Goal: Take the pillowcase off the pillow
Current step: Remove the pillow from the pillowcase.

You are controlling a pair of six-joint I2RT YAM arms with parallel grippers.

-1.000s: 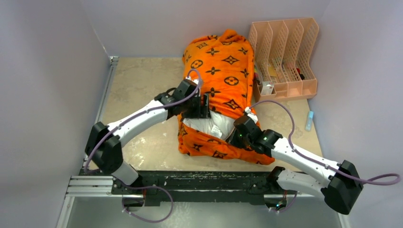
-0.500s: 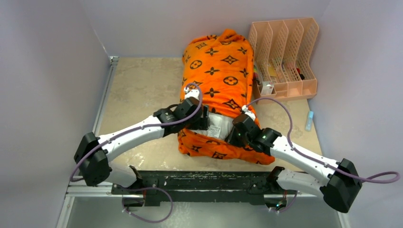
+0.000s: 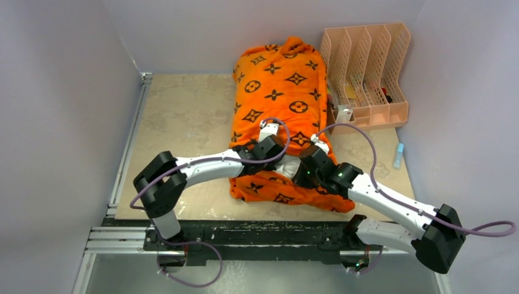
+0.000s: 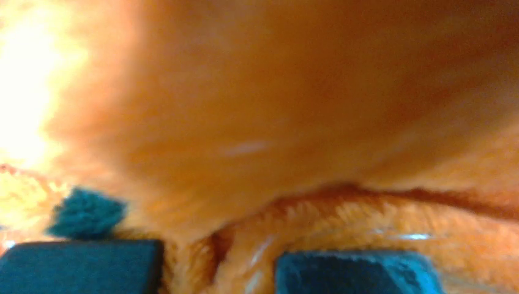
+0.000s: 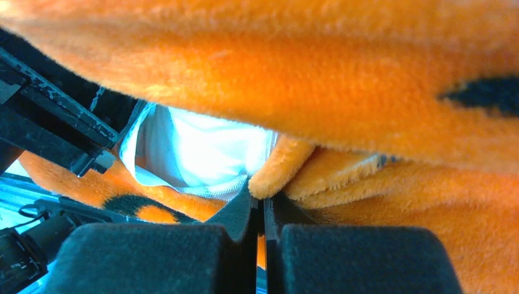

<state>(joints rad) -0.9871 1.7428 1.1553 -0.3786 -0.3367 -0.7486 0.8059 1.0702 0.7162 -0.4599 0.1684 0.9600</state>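
The orange pillowcase [image 3: 281,86] with black motifs lies lengthwise from the back wall toward me, its open end nearest. A sliver of the white pillow [image 3: 288,166] shows in that opening between both wrists. My left gripper [image 3: 276,162] is buried in the upper flap; in the left wrist view orange plush [image 4: 257,122] fills the frame and a fold sits between the dark pads of the gripper [image 4: 219,254], which is shut on it. My right gripper [image 5: 264,202] is shut, an orange hem fold [image 5: 275,174] pinched at its tips, with the pillow [image 5: 202,147] just beyond.
A peach file organizer [image 3: 367,67] stands at the back right, touching the case's side. A small blue-capped tube [image 3: 399,155] lies by the right wall. The black base rail [image 3: 257,236] runs along the near edge. Grey walls close three sides.
My left arm swung right and down into the case's open end and its jaws closed on the orange fabric. Less white pillow shows. The right arm stayed put.
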